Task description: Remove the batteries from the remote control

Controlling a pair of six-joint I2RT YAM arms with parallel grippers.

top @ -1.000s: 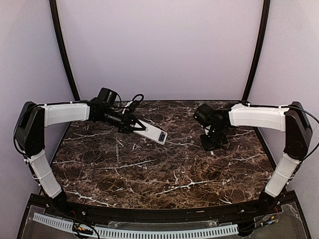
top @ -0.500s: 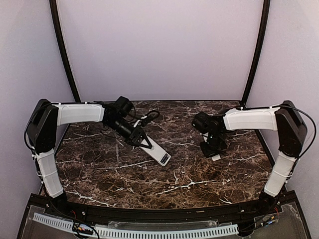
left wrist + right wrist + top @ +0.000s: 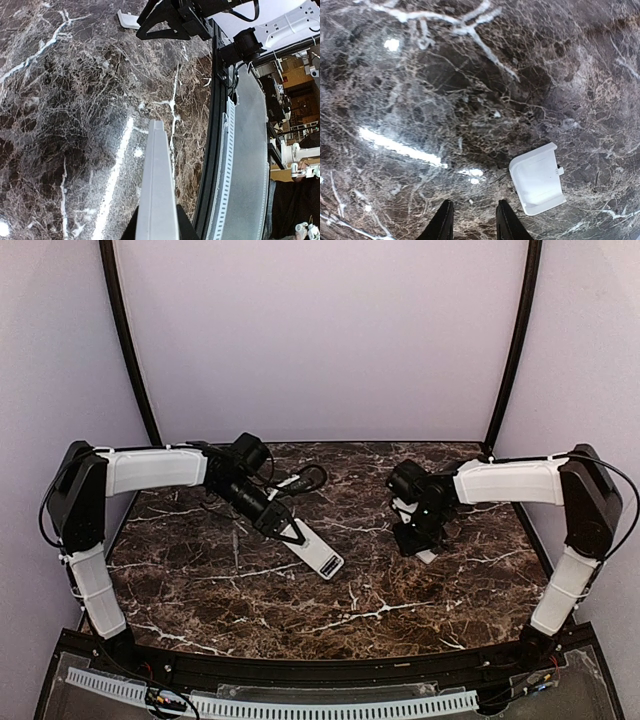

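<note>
Light falls evenly from overhead, bright and soft, and tints the walls [image 3: 320, 340] a pale lilac. The polished table [image 3: 380, 610] throws back glare: a long white streak and small hot spots show in both wrist views. Shadows on it are faint and short. The overhead view is sharp. In the left wrist view the remote control [image 3: 157, 200], close to the lens, looks slightly soft.
</note>
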